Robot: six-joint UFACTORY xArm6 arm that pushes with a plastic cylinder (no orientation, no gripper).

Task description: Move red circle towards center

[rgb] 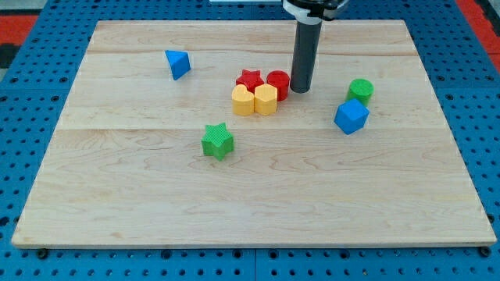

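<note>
The red circle [279, 81] sits a little above and right of the board's middle, in a tight cluster. A red star [249, 79] is at its left, a yellow hexagon [266, 100] just below it, and a yellow heart [244, 101] left of the hexagon. My tip [301, 89] is down on the board right beside the red circle's right edge, touching it or nearly so. The rod rises straight to the view's top.
A blue triangle [178, 63] lies at the upper left. A green star [217, 141] lies below the cluster. A green cylinder [360, 90] and a blue cube [351, 116] lie at the right. The wooden board [250, 211] rests on a blue pegboard.
</note>
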